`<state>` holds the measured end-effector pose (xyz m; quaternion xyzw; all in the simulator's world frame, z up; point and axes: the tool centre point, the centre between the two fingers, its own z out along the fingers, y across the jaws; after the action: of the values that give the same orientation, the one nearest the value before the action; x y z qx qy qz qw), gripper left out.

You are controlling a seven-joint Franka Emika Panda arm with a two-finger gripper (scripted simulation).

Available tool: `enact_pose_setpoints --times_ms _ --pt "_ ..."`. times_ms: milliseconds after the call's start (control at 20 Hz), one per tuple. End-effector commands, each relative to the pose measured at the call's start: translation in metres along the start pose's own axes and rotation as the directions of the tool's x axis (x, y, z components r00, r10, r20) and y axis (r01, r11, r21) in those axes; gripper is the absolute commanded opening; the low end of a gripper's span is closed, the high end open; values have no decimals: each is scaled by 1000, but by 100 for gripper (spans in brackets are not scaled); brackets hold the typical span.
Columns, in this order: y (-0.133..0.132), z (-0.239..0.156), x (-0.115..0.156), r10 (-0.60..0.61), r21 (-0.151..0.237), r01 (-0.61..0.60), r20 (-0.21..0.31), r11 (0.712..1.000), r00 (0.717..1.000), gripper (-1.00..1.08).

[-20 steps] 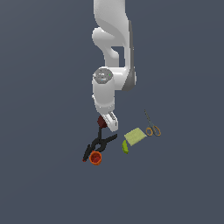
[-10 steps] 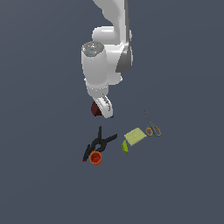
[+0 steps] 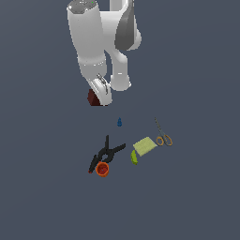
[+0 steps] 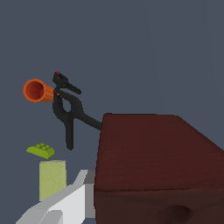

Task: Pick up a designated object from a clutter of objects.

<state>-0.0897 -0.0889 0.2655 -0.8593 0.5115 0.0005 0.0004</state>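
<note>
My gripper [image 3: 97,96] is shut on the dark red-brown block [image 3: 93,97] and holds it high above the floor, up and to the exterior view's left of the clutter. In the wrist view the block [image 4: 153,166] fills the near field, with one white finger [image 4: 65,201] beside it. Below lie the black clamp [image 3: 107,153], the orange-red cup [image 3: 102,169], the yellow-green pad [image 3: 145,146], the green curved piece [image 3: 134,157], the orange-handled scissors [image 3: 163,137] and the tiny blue item [image 3: 119,122].
The wrist view shows the clamp [image 4: 68,111], the cup [image 4: 37,90], the green piece [image 4: 40,150] and the pad [image 4: 52,178] far below. The white arm [image 3: 101,42] rises above the gripper. Dark grey floor surrounds the group.
The arm has risen well above the clutter with the block held in the gripper. The items on the floor have not moved.
</note>
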Motion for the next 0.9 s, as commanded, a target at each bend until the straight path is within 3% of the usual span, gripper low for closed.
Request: enact_pose_setpoints --times_ms 0,450,850 --pt "8 -23 4 0 0 0 -1 1000 1000 -100" --pt "28 -84 16 0 0 0 -1 1000 1000 -100" --pt "34 -107 21 -1 0 1 -1 1000 1000 -100"
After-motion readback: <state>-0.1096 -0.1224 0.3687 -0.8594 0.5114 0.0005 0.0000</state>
